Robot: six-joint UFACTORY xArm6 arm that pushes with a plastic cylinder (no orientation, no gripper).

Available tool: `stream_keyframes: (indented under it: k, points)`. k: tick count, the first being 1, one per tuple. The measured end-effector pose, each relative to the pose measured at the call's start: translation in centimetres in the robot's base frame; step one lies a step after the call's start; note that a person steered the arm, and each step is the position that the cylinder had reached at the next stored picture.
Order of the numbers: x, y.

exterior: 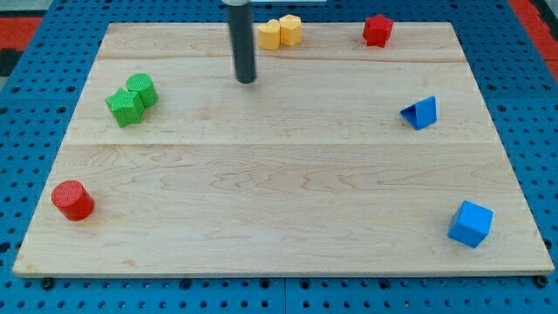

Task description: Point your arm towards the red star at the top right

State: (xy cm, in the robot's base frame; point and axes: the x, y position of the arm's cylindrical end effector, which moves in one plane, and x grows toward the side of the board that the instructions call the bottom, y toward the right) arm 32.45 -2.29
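Observation:
The red star [377, 30] sits at the view's top right, near the board's top edge. My tip [248, 81] is the lower end of a dark rod that comes down from the view's top, left of centre. It rests on the board well to the left of the red star and a little lower than it. Two yellow blocks [279, 32] lie between them, up and to the right of my tip. My tip touches no block.
Two green blocks [132, 98] sit together at the left. A red cylinder [72, 200] is at the bottom left. A blue triangular block [420, 112] is at the right, a blue cube [471, 223] at the bottom right. The wooden board [279, 218] lies on blue pegboard.

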Motion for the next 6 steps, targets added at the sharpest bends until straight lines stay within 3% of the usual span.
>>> stream_keyframes:
  k: [1, 3, 4, 5, 6]
  points:
    - [0.8, 6.6]
    - [0.8, 8.0]
    - [-0.1, 17.6]
    - [-3.2, 27.1]
    - [-11.2, 30.8]
